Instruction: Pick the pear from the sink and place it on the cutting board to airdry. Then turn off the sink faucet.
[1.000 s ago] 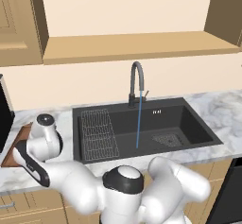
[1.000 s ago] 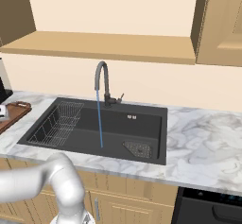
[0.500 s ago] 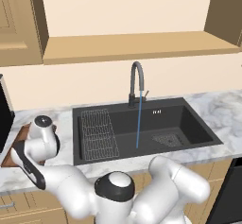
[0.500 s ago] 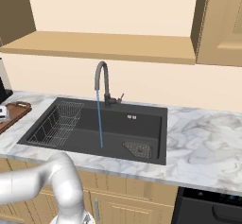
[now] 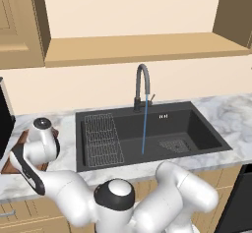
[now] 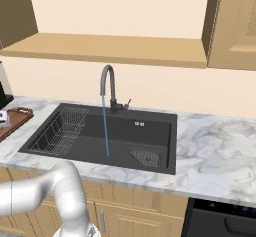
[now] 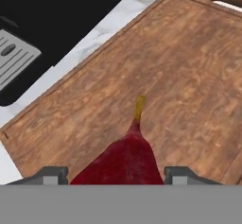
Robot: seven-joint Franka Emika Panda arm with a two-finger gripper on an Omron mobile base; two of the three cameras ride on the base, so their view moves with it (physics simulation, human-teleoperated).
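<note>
The dark red pear (image 7: 124,159), its yellowish stem pointing away from me, sits between my gripper's (image 7: 118,173) fingertips (image 7: 54,174), which are shut on it. It hangs just above the brown wooden cutting board (image 7: 156,76), whose handle hole lies at the top right. In the left base view my hand (image 5: 42,141) hovers over the cutting board (image 5: 11,164) left of the sink (image 5: 197,124). The sink faucet (image 5: 141,87) (image 6: 107,88) pours a thin blue stream of water (image 5: 144,129) into the basin (image 6: 150,131).
A wire rack (image 5: 102,138) (image 6: 60,131) fills the sink's left part, and a square drain grate (image 5: 173,145) sits to the right. A black appliance (image 7: 56,20) stands on the marble counter (image 6: 215,151) beside the board. A wooden shelf (image 5: 142,47) runs above the faucet.
My hand has edged slightly left over the cutting board with the pear still in it. The water keeps running.
</note>
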